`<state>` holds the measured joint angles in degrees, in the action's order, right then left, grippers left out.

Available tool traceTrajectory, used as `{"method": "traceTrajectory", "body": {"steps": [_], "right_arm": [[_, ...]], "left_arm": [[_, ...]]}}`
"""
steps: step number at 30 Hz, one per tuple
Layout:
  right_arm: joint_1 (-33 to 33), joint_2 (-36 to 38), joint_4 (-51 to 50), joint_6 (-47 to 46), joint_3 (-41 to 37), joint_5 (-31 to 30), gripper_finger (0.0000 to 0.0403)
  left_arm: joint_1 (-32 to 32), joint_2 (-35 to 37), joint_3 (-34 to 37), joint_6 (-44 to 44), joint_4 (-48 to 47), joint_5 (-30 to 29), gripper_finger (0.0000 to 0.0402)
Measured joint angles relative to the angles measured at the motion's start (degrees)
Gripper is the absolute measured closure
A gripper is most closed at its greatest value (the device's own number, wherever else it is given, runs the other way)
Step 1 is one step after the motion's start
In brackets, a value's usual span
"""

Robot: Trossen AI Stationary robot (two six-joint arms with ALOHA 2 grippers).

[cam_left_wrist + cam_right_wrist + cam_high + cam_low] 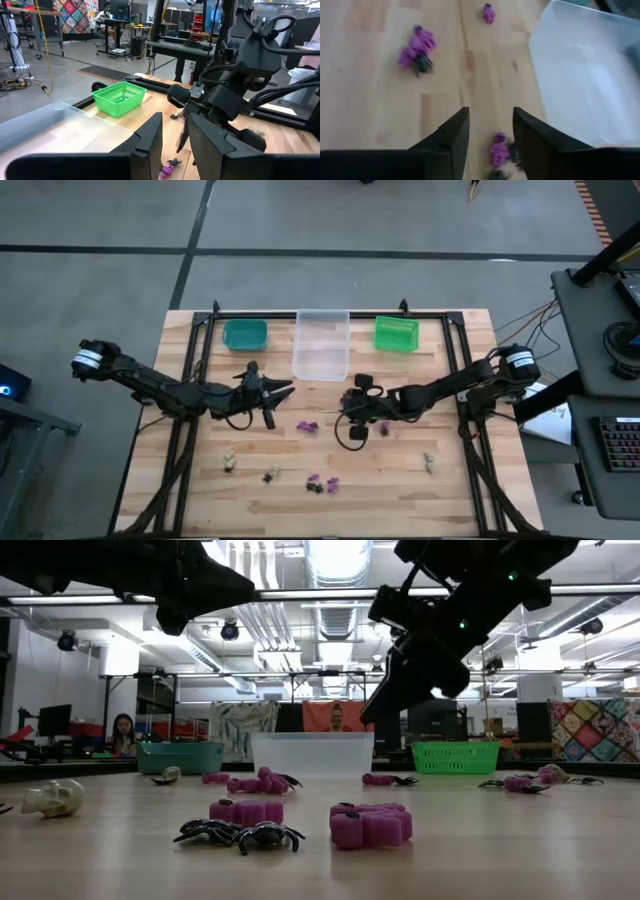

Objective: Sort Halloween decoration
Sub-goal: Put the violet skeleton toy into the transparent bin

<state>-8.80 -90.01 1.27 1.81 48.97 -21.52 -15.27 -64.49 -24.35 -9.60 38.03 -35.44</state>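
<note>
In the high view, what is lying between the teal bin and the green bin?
The clear bin sits between the teal bin and green bin, seen in the high view.

Purple trinkets [416, 49] (scattered) beside clear bin [590, 75].

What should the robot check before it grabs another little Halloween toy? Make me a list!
1. Right gripper fingers apart with nothing between them: ok.
2. A toy close under it: ok, a purple trinket lies on the table by the fingertips.
3. Clear bin standing upright near the right gripper: ok.
4. Teal bin and green bin in place at the table's far edge: ok.
5. Left gripper out of the way: ok, it hovers apart beside the clear bin.
6. Left gripper holding something: no.
</note>
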Motion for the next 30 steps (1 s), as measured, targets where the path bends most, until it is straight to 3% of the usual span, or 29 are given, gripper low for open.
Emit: {"method": "traceTrajectory", "body": {"steps": [7, 30], "right_arm": [[0.3, -0.2, -1.2, -0.3, 0.0, -1.0, 0.023], [1.0, -0.2, 0.5, -2.5, -1.9, -1.0, 0.0243]], "left_arm": [[0.0, 0.0, 0.0, 0.1, 0.0, 0.0, 0.0324], [0.0, 0.0, -0.3, 0.4, 0.1, -0.1, 0.0324]]}}
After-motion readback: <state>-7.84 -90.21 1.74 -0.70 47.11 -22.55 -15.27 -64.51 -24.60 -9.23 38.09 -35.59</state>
